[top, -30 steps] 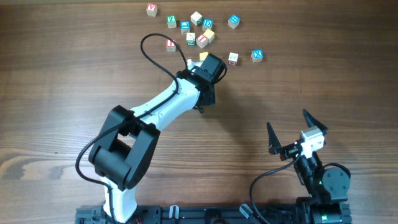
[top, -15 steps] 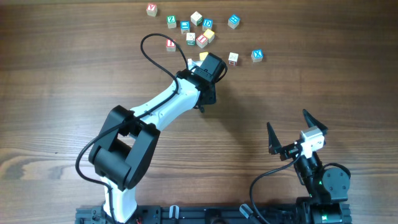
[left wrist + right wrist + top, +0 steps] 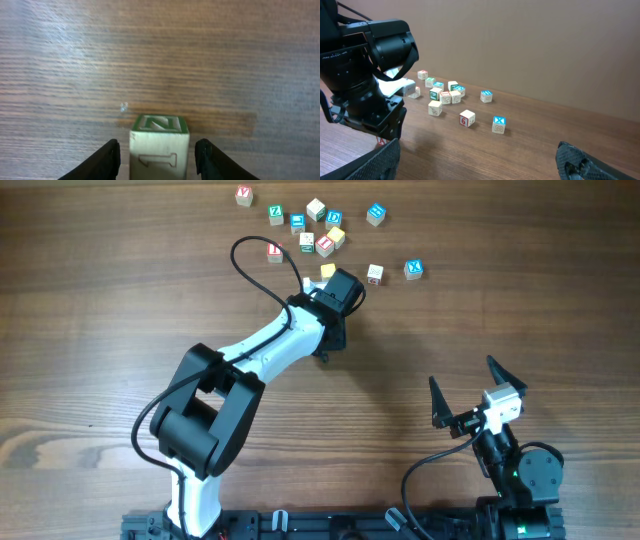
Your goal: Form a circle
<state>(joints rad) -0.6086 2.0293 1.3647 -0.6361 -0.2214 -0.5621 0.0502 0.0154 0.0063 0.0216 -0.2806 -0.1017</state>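
A pale wooden cube with a green N on top [image 3: 159,145] stands on the table between the fingers of my left gripper [image 3: 157,160]. The jaws are open, with a gap on each side of the cube. From overhead the same cube [image 3: 327,270] is hidden under the left gripper [image 3: 325,274]. Just beyond it, several letter cubes [image 3: 325,245] lie close together in a rough ring. My right gripper [image 3: 468,387] hangs wide open and empty near the front right, also seen from its wrist camera [image 3: 482,165].
Loose cubes lie around the cluster: a red-lettered one [image 3: 244,195] at far left, another red one [image 3: 275,251], a blue one [image 3: 375,214], a "6" cube [image 3: 375,274] [image 3: 467,118] and a blue X cube [image 3: 413,269] [image 3: 498,124]. The left arm's cable [image 3: 255,255] loops beside them.
The left arm's elbow and shoulder links have shifted slightly to the right. Its gripper tip stays by the N cube. The right arm has not moved.
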